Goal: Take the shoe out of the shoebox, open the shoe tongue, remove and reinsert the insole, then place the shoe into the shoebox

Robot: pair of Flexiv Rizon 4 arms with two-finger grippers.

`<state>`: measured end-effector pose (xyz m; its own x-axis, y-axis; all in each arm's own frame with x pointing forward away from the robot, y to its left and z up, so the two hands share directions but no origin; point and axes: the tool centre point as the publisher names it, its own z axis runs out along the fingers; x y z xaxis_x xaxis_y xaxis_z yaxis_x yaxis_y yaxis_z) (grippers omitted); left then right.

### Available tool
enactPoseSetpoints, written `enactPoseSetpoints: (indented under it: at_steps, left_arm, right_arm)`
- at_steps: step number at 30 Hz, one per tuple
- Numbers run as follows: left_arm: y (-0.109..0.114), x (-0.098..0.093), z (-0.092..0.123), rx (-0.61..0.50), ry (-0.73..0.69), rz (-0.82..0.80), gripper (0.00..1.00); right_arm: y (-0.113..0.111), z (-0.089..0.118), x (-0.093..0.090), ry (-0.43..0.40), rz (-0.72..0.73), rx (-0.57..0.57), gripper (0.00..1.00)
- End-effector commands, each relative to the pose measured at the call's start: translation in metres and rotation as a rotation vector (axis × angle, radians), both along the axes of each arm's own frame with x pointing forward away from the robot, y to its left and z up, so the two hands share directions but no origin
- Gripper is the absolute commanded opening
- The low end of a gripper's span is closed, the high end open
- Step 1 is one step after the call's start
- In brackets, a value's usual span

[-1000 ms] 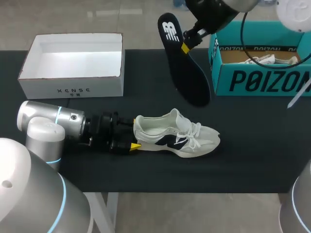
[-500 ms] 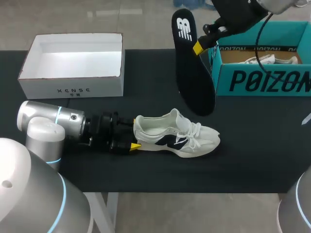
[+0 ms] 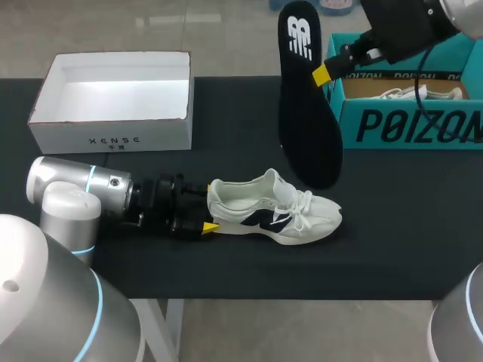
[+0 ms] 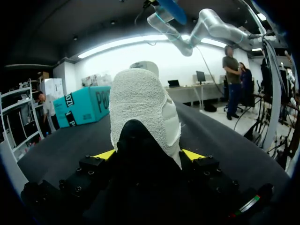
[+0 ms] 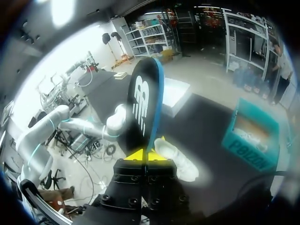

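Observation:
A white shoe [image 3: 275, 210] with a dark side stripe lies on the black table, toe to the right. My left gripper [image 3: 209, 207] is at its heel. In the left wrist view the white heel [image 4: 143, 108] fills the gap between the two yellow tips of that gripper [image 4: 148, 154], which touch it from both sides. My right gripper [image 3: 322, 74] is shut on the edge of a black insole [image 3: 306, 98] with a white logo. It holds the insole up in the air, above and behind the shoe. The right wrist view shows the insole [image 5: 143, 105] standing up from the shut tips [image 5: 146, 154], with the shoe [image 5: 176, 161] below.
A teal shoebox [image 3: 407, 124] stands open at the back right with a second white shoe [image 3: 411, 93] inside. An open white box [image 3: 113, 98] sits at the back left. The table's front edge [image 3: 302, 296] runs close below the shoe.
My right arm has carried the insole up and to the right, toward the teal shoebox. The left arm and the shoe have stayed still.

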<state>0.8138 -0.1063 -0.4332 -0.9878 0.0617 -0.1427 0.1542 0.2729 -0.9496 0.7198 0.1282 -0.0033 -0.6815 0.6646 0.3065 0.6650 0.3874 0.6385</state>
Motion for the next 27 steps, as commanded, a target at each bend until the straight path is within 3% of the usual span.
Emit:
enactPoseSetpoints:
  at_steps: [1, 16, 27]
  left_arm:
    - [0.0, 0.001, -0.002, 0.001, 0.0, -0.001, 0.0]
    - [0.0, 0.001, -0.002, 0.001, 0.0, -0.001, 0.0]
    - [0.0, 0.001, -0.002, 0.001, 0.0, -0.001, 0.0]
  right_arm:
    - [-0.004, 0.0, -0.005, -0.029, -0.011, 0.023, 0.0]
    - [-0.002, 0.002, -0.005, -0.02, 0.004, 0.021, 0.0]
    - [-0.009, 0.033, -0.044, 0.002, 0.029, 0.07, 0.0]
